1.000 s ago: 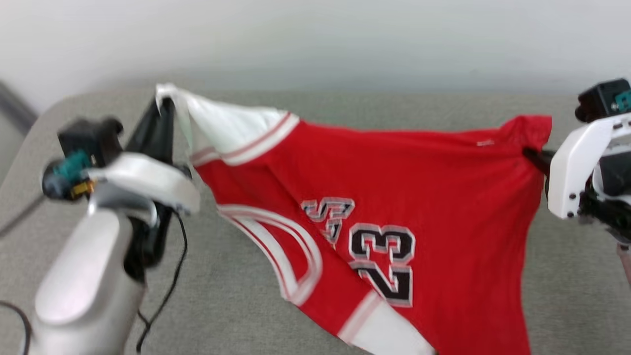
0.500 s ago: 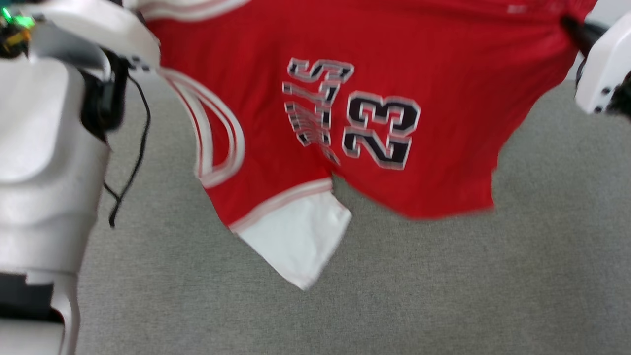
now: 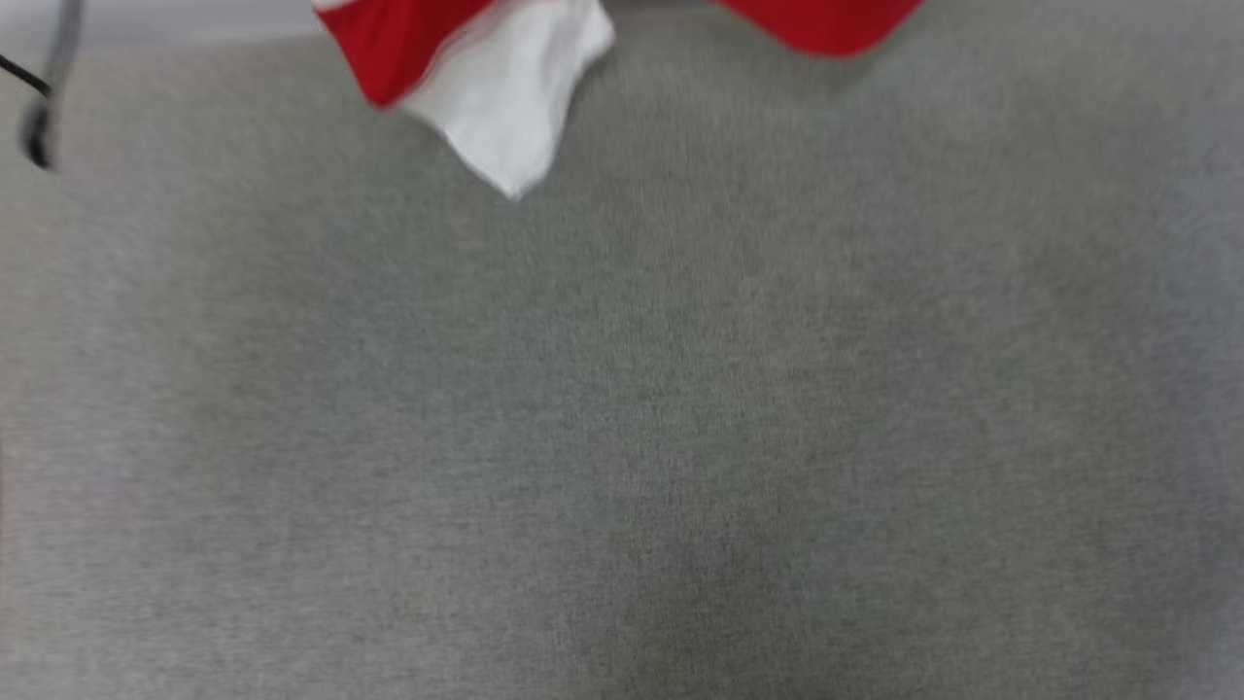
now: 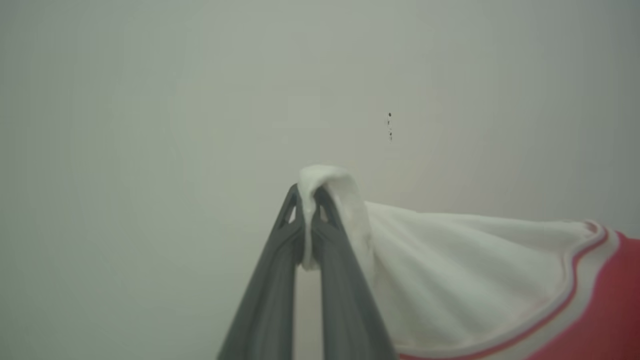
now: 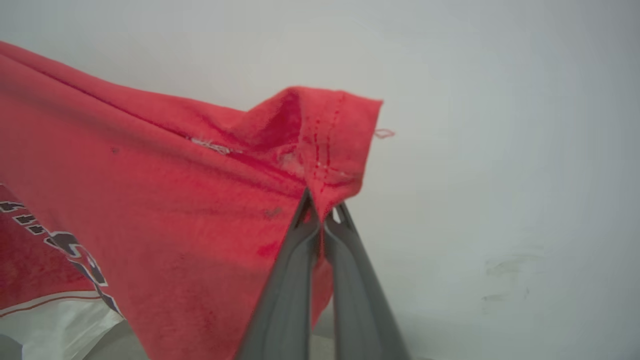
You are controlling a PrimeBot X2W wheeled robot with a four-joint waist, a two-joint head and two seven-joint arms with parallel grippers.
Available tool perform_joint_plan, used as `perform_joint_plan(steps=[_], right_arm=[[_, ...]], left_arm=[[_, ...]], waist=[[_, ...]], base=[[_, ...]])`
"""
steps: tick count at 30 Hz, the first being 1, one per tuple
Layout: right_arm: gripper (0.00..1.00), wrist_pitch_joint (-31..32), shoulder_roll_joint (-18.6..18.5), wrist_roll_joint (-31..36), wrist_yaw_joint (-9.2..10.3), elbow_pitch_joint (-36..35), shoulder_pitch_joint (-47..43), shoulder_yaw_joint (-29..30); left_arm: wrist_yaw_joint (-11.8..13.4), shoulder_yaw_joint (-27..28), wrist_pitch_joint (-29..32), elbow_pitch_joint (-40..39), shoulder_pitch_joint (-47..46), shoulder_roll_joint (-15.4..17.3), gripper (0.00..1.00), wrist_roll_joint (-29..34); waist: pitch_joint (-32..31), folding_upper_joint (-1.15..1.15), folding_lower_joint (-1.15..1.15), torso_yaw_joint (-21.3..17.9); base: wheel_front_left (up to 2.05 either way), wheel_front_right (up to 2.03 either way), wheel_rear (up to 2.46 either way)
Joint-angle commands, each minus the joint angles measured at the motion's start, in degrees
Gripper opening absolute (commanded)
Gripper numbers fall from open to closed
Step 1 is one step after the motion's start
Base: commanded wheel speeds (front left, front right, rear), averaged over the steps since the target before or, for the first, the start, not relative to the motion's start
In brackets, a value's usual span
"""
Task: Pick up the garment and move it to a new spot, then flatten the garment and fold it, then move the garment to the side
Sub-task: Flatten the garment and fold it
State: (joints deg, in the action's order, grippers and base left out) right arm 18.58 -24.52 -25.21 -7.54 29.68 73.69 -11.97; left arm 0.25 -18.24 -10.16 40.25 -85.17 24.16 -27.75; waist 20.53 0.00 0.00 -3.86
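The garment (image 3: 496, 87) is held aloft, well clear of the grey fabric surface (image 3: 622, 437); in the head view a hanging white sleeve tip and a red edge (image 3: 816, 24) are caught at the top of the picture, blurred, with a dark cable (image 3: 34, 117) at the far left. The left gripper (image 4: 307, 200) is seen closed tight on a fold of the white sleeve (image 4: 450, 270), the cloth pinched between the two fingers and curling over their tips; the right gripper (image 5: 322, 210) is likewise clamped on a red hem corner (image 5: 325, 130), where stitching and a loose thread can be made out.

The step in hand is judged to be the carry to a new spot, with the laying-out to follow. It would be done well if the two grips were held wide so the top edge is taut; the cloth would then be lowered with the trailing sleeve touching down first, and drawn along so that no fold is trapped underneath. Both pinches are small, so a corner could be pulled free by a sudden tug.

The holds themselves are told by the wrist views, against a pale wall (image 4: 150, 100); part of the black print (image 5: 75, 247) is given by the right wrist view; the gap between hanging cloth and surface is given by the head view.
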Motion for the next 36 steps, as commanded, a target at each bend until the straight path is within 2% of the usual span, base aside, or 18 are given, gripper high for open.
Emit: perform_joint_plan(steps=[1, 2, 10, 20, 26, 31, 36], right_arm=[[0.00, -0.97, -0.53, 0.15, 0.10, 0.31, 2.39, -0.34], [0.00, -2.23, -0.83, 0.42, 0.10, 0.74, 5.07, -0.69], [0.00, -6.36, -0.31, 1.26, 0.09, 3.38, 13.43, -3.09], [0.00, -10.28, 2.12, -0.69, 0.09, 10.32, 16.98, -9.10], [0.00, -11.53, 2.66, -3.88, 0.08, 14.68, 13.03, -13.14], [0.00, -12.97, 2.09, -7.43, 0.08, 16.75, 6.87, -17.10], [0.00, -15.21, 1.11, -12.07, 0.08, 16.70, -2.92, -21.32]], left_arm=[[0.27, 0.35, -0.06, 0.31, -2.44, 0.97, 0.00, 0.46], [0.25, 0.27, -0.01, 0.37, -5.12, 1.42, 0.00, 0.97], [-0.01, -0.43, -0.45, 1.61, -10.79, 1.36, 0.00, 1.71], [-1.19, -0.63, -2.16, 6.29, -8.76, -0.27, 0.00, 0.08], [-2.75, -0.29, -3.57, 10.28, -3.97, -1.70, 0.00, -1.82], [-4.56, 0.16, -4.63, 12.63, 3.43, -2.54, 0.00, -3.47], [-6.11, 0.49, -5.05, 12.16, 14.92, -3.51, 0.00, -5.02]], waist=[[5.28, 0.00, 0.00, -0.96], [7.81, 0.00, 0.00, -1.03], [14.66, 0.00, 0.00, -0.33], [18.33, 0.00, 0.00, 0.28], [16.71, 0.00, 0.00, 0.89], [12.63, 0.00, 0.00, 1.64], [6.17, 0.00, 0.00, 2.56]], base=[[0.00, 0.00, 0.00], [0.00, 0.00, 0.00], [0.00, 0.00, 0.00], [0.00, 0.00, 0.00], [0.00, 0.00, 0.00], [0.00, 0.00, 0.00], [0.00, 0.00, 0.00]])
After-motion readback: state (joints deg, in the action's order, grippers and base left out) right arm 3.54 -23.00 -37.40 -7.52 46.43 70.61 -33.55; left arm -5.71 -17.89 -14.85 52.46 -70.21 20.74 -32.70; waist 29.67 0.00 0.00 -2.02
